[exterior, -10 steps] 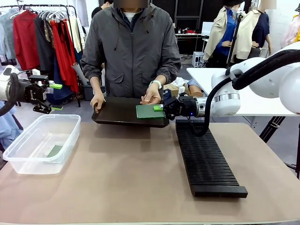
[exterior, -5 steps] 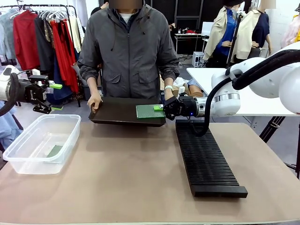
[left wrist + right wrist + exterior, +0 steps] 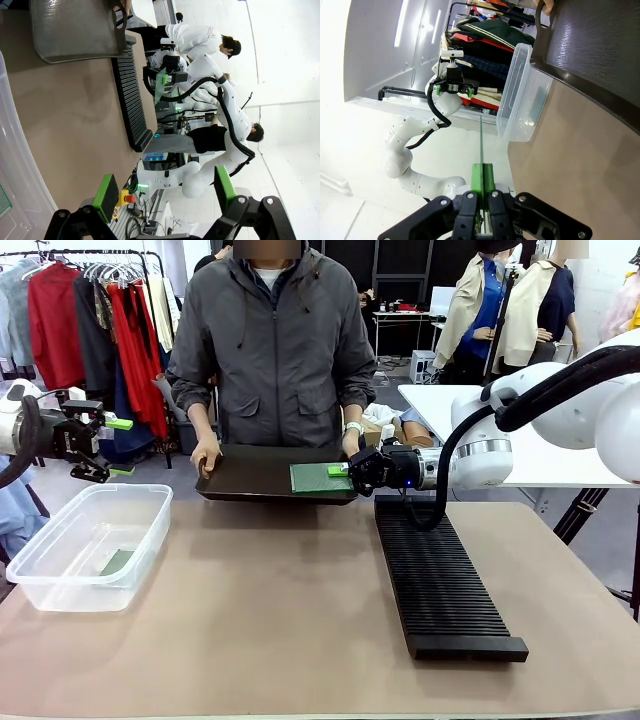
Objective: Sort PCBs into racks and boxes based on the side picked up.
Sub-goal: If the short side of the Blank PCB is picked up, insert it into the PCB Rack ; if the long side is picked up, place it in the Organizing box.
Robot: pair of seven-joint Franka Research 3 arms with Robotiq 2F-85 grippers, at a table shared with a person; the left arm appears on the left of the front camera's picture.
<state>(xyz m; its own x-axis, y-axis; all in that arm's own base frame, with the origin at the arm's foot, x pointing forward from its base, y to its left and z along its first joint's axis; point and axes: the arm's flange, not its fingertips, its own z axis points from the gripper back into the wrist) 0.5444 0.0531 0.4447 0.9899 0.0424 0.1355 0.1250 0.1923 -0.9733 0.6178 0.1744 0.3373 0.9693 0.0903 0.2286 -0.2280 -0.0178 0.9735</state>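
Observation:
My right gripper [image 3: 340, 470] is shut on the edge of a green PCB [image 3: 318, 477], which it holds flat over the right end of a black tray [image 3: 260, 483] held by a person. In the right wrist view the PCB [image 3: 481, 142] shows edge-on between the closed pads [image 3: 482, 177]. The black ribbed rack [image 3: 438, 578] lies on the table just right of the tray. My left gripper [image 3: 118, 446] hangs open above the far left end of the clear box [image 3: 60, 580], its green pads [image 3: 106, 196] wide apart. Another PCB [image 3: 117, 561] lies in the box.
The person stands at the far edge with both hands on the tray's ends. A clothes rail [image 3: 90, 310] stands behind my left arm. A white table [image 3: 540, 455] is at the back right. Bare tabletop [image 3: 260, 620] stretches between box and rack.
The person's hand has left the tray's top near the PCB and now grips the tray's right end. The tray shifted slightly. Neither gripper has moved.

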